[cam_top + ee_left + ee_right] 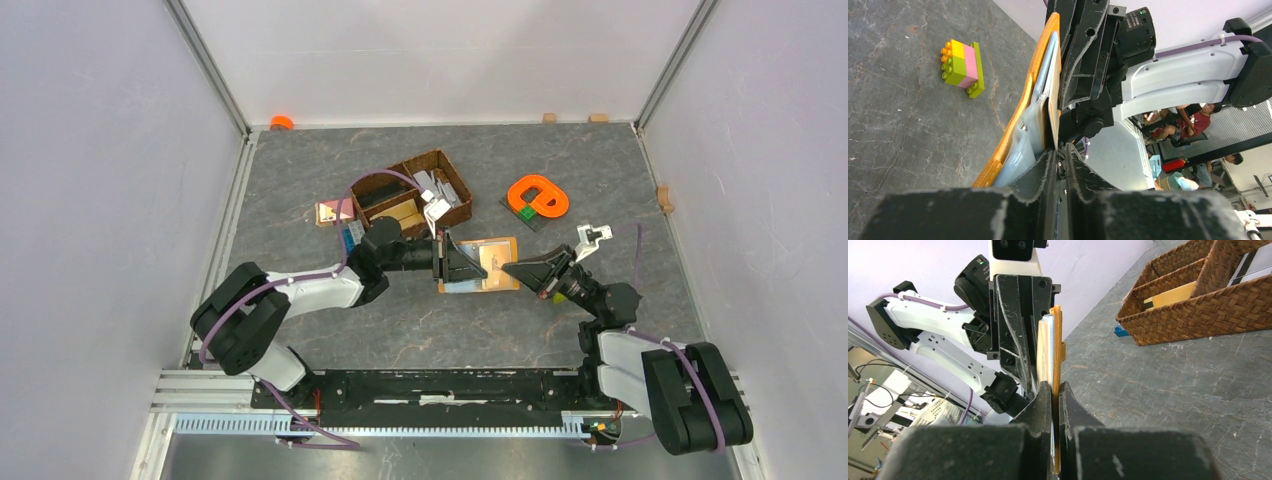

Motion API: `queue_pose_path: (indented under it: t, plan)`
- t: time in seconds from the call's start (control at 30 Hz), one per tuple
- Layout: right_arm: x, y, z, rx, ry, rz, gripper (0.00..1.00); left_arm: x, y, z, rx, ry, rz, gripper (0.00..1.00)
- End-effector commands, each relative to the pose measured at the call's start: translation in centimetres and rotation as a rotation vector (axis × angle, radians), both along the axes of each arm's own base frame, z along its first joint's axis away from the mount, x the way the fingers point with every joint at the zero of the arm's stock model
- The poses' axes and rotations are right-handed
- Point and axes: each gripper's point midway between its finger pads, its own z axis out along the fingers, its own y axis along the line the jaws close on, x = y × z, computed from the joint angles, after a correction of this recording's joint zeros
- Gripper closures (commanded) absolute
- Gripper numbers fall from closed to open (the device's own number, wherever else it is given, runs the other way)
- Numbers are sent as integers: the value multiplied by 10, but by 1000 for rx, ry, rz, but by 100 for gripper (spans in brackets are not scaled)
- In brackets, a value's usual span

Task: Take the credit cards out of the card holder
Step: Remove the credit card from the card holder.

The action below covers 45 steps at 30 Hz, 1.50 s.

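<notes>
Mustard-orange leather-like bifold card holder (492, 258): mid-counter (400, 330), opened flat, blue and tan panels up, spanned between hands. Right hand (512, 268) clamped tight on right edge. Left hand (447, 262) at left edge, jaws near together; pinching or not, cannot tell. Likely light, thin, floppy at fold; cards stiff, slick, snug: pinch exposed card edge, anchor opposite edge. Brown wicker basket (395, 168), far-left of holder: flat tan piece (405, 212), grey-white bits (432, 188) inside.
</notes>
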Motion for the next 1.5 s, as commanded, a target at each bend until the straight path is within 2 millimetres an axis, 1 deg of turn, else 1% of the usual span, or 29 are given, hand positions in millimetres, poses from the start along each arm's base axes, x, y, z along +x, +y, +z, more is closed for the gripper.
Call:
queue_pose_path:
  t: [0.0, 0.03, 0.07, 0.13, 0.23, 0.27, 0.3, 0.37, 0.47, 0.53, 0.6, 0.63, 0.67, 0.73, 0.8, 0.87, 1.03, 1.2, 1.3, 1.33, 1.47]
  plan:
    - [-27, -1, -23, 11, 46, 21, 98, -8, 3, 40, -119, -84, -22, 91]
    - [-28, -1, -22, 18, 49, 24, 93, -7, 3, 40, -119, -86, -16, 97]
    - [-29, -2, -21, 25, 48, 26, 86, -7, 3, 39, -116, -82, -10, 98]
    - [-30, -2, -17, 44, 50, 30, 76, -4, 5, 38, -114, -79, 4, 98]
    - [-35, -2, -10, 71, 35, 42, 68, 1, 5, 34, -99, -63, 23, 98]
    - [-36, -2, -9, 77, 36, 47, 67, 2, 5, 32, -93, -58, 27, 98]
    - [-36, -3, -8, 82, 35, 49, 70, 3, 5, 31, -86, -53, 28, 98]
    - [-38, -4, -5, 96, 37, 51, 81, 6, 4, 26, -64, -36, 34, 98]
    - [-40, -7, 0, 120, 33, 51, 82, 10, 4, 22, -49, -24, 46, 98]
    - [-40, -8, 0, 123, 39, 47, 83, 15, 6, 18, -33, -12, 69, 98]
    - [-39, -9, 0, 123, 37, 40, 94, 18, 8, 16, -26, -6, 81, 98]
    - [-39, -10, 1, 124, 34, 39, 95, 19, 8, 15, -24, -1, 85, 98]
    - [-39, -10, 1, 123, 33, 36, 94, 20, 8, 14, -21, 4, 87, 98]
    - [-39, -11, 1, 124, 30, 35, 90, 22, 8, 12, -15, 13, 92, 98]
    - [-39, -11, 2, 122, 26, 35, 90, 24, 9, 9, -10, 23, 98, 98]
    - [-39, -11, 1, 122, 30, 32, 93, 26, 10, 8, -10, 32, 107, 98]
    - [-39, -12, 1, 123, 29, 30, 93, 35, 18, 4, -4, 53, 156, 98]
    - [-37, -12, 0, 116, 29, 26, 100, 32, 15, 7, -17, 52, 127, 98]
    - [-38, -12, 0, 114, 28, 27, 100, 27, 10, 10, -31, 53, 86, 97]
    - [-38, -12, 0, 113, 24, 26, 100, 25, 8, 13, -44, 52, 74, 92]
    - [-38, -12, 0, 109, 18, 24, 100, 21, 8, 16, -67, 52, 53, 64]
